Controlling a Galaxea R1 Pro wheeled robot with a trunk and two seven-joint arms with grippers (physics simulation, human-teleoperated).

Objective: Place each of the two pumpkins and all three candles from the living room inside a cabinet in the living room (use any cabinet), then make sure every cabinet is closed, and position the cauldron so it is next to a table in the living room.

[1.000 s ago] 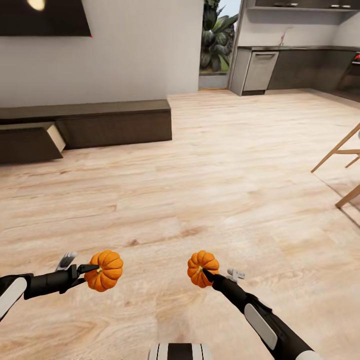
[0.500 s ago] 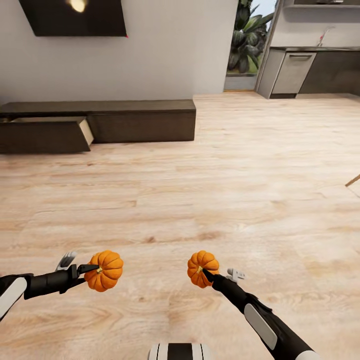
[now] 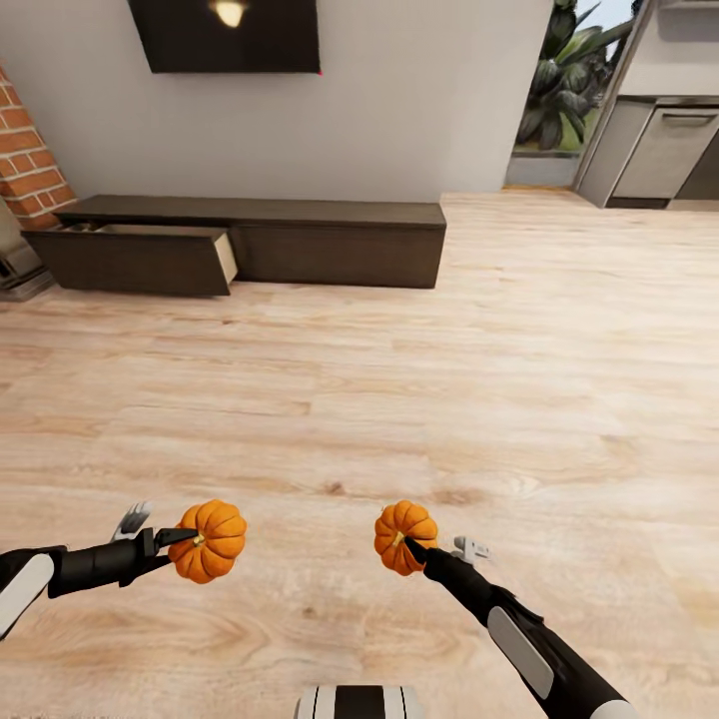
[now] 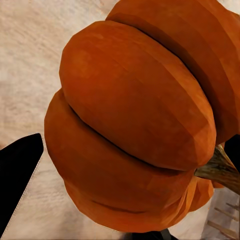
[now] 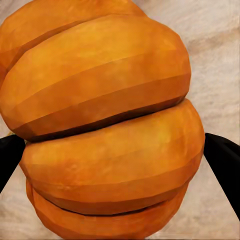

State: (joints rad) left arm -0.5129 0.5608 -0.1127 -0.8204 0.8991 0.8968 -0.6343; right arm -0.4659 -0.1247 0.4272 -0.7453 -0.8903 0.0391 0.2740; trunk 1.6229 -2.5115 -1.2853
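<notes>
Orange loads: each end effector is clamped on a pumpkin — left end effector (image 3: 183, 542) holds the larger pumpkin (image 3: 208, 540), right end effector (image 3: 411, 546) holds the smaller pumpkin (image 3: 404, 535), both carried above the wood floor (image 3: 399, 399).
View change: over the last second the whole scene has slid right — the camera turned; pumpkins sit unchanged in their grips.
Cabinet: the dark-brown cabinet (image 3: 340, 238) now lies nearly straight ahead, its left drawer (image 3: 150, 258) pulled out.
Meaning: the robot seems lined up to drive toward the drawer; both drop-offs are yet to do.

Probably home: cabinet (image 3: 250, 240), television (image 3: 228, 35).
</notes>
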